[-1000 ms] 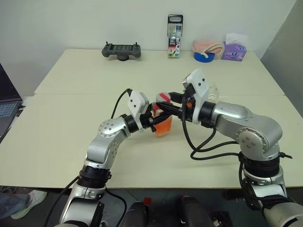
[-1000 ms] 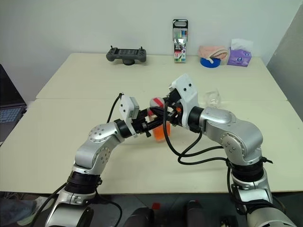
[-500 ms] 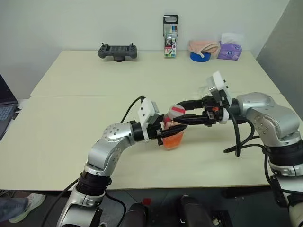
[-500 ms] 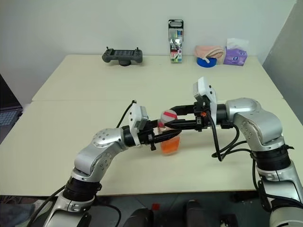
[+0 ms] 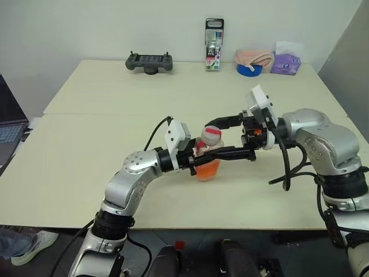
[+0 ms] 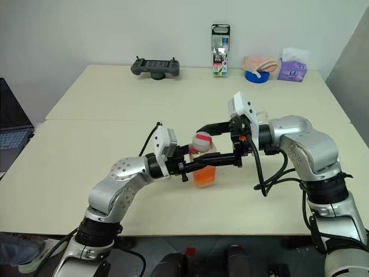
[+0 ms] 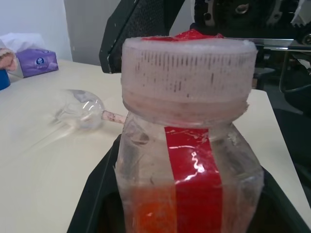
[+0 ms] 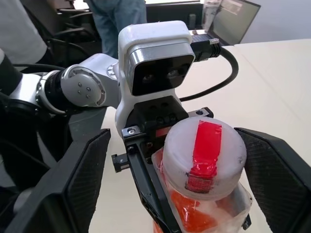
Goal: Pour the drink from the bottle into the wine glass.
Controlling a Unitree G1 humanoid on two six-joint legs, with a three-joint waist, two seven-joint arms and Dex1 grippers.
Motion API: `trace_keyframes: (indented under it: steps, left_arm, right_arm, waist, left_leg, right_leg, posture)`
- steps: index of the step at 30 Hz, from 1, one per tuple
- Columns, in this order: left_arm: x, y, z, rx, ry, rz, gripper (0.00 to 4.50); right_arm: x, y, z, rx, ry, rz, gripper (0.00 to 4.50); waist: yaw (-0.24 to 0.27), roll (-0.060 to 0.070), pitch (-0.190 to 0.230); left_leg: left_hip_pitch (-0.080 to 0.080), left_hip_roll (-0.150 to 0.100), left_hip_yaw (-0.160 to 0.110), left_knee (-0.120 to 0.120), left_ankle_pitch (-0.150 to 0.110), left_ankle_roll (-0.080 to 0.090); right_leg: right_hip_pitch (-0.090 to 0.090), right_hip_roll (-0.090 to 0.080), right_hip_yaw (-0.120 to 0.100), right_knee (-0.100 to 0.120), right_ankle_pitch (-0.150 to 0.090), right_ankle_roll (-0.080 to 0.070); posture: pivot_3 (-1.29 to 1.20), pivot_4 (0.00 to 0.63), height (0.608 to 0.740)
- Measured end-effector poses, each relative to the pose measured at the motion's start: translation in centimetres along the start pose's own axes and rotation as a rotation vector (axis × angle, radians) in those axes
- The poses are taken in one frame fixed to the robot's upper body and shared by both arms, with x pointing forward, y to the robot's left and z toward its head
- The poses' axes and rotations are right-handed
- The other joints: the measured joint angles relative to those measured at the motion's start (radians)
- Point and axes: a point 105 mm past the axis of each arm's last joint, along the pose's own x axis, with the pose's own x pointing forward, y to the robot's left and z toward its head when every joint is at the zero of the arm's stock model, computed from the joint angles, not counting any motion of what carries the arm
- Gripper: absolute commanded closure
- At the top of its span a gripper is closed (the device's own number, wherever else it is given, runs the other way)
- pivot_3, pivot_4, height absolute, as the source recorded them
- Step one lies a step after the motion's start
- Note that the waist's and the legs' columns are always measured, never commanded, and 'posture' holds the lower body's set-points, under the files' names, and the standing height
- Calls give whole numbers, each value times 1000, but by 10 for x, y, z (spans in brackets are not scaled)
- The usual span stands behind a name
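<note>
Straddling the bottle (image 5: 208,154), right gripper (image 5: 226,137) jaws clear its cap (image 8: 204,157).

The wine glass (image 6: 262,115) at centre right of the right eye view is mostly hidden behind the right arm, but the left wrist view shows it lying on its side. The bottle (image 7: 187,160) is cut off by the lower edge of the left wrist view, its base out of sight. At the left edge of the left eye view, a laptop (image 5: 10,130) is cropped. The marker pack (image 5: 213,45) print is too small to read.
</note>
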Motion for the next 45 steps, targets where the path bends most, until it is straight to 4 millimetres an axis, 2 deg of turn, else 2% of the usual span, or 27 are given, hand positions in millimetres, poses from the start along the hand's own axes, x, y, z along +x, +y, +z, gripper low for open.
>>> trace_keyframes:
  steps: [8,23,27,31,32,39,43,45]
  left_arm:
    - [2,11,-14,-45,30,32,2732]
    - [8,17,-9,8,-9,35,2732]
    - [8,17,-8,17,-15,27,2732]
    - [8,18,-9,15,-11,34,2732]
    - [8,18,-9,16,-9,34,2732]
    - [8,18,-10,14,-7,30,2734]
    - [12,2,-4,19,-19,-69,2738]
    - [13,-2,2,23,-36,-91,2739]
  right_arm:
    - [11,5,3,53,-49,-265,158]
    - [17,-6,-6,190,-69,-621,158]
    - [12,-11,-6,200,-76,-674,1042]
    - [17,-8,-6,212,-82,-653,2516]
    - [17,-8,-6,212,-79,-653,2662]
    - [16,-9,-6,167,-49,-590,2653]
    - [-2,-3,-2,86,-6,-265,2653]
    - [-6,-7,4,68,-14,-115,2653]
  waist:
    - [-2,0,0]
    - [-2,0,0]
    - [-3,0,0]
    - [-4,0,0]
    - [-4,0,0]
    - [-5,0,0]
    - [-4,0,0]
    - [-8,0,0]
  left_leg:
    - [0,0,0,0,0,0]
    - [0,0,1,1,0,0]
    - [0,0,1,1,0,0]
    - [1,0,0,0,0,0]
    - [1,0,0,1,0,0]
    - [1,0,1,1,0,0]
    - [0,-1,1,2,0,1]
    - [1,0,2,3,0,1]
  right_leg:
    - [0,0,0,1,0,0]
    - [0,0,1,2,0,0]
    - [0,1,1,2,0,0]
    - [-1,1,1,2,0,0]
    - [0,1,1,2,0,0]
    - [0,1,1,2,0,0]
    - [1,1,0,-1,0,1]
    - [2,1,1,-1,1,2]
  posture:
    - [0,150,740]
    - [0,150,740]
    - [0,150,740]
    - [0,150,740]
    - [0,150,740]
    - [0,150,740]
    - [0,150,740]
    - [0,150,740]
